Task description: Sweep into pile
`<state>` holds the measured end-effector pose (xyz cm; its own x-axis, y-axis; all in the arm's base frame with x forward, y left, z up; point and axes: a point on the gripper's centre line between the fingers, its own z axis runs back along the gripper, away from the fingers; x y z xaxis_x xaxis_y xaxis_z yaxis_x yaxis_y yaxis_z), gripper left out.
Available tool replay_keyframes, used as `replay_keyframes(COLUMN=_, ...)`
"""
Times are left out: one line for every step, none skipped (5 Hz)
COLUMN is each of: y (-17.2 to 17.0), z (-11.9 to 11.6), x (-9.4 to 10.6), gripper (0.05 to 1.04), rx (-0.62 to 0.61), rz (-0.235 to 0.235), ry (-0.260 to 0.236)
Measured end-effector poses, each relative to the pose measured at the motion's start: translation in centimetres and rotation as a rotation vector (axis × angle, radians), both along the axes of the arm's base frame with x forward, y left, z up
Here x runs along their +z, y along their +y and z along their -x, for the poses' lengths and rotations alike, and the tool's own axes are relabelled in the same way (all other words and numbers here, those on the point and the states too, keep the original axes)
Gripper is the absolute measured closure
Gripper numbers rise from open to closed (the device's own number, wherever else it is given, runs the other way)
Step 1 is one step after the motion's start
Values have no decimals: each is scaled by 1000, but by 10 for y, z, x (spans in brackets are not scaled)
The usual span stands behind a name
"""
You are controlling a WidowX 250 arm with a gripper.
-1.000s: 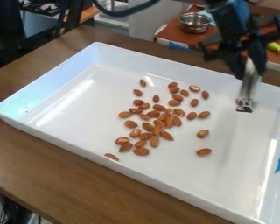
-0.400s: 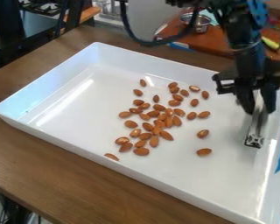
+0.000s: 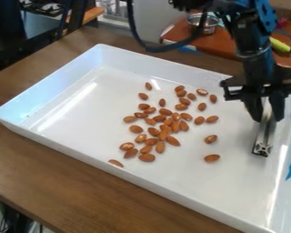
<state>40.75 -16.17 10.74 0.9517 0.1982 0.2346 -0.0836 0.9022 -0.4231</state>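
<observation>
The claw (image 3: 268,117) is clamped on a metal bar (image 3: 262,143) that hangs below it over the tray (image 3: 147,182) on the worktop (image 3: 62,191), with the almonds (image 3: 160,147) scattered in the tray, apart from the claw, to its left in view.

My fixed camera looks down at a slant, near enough that the white tray (image 3: 81,120) runs off the lower right.
</observation>
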Motion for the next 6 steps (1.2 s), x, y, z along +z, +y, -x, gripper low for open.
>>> replay_keyframes(y=-1, z=0, x=1, gripper=768, rx=-7, rz=3, ry=-7)
replay_keyframes(y=-1, z=2, x=-4, gripper=768, rx=-19, rz=1, ry=0)
replay_keyframes(y=-2, z=3, x=-5, gripper=768, rx=-22, rz=0, ry=-1)
replay_keyframes(y=-6, z=5, x=-6, gripper=768, rx=-28, rz=-2, ry=0)
replay_keyframes(y=-5, z=4, x=-7, gripper=768, rx=-17, rz=-13, ry=-1)
replay_keyframes(y=3, z=1, x=-10, gripper=768, rx=2, rz=-21, ry=5)
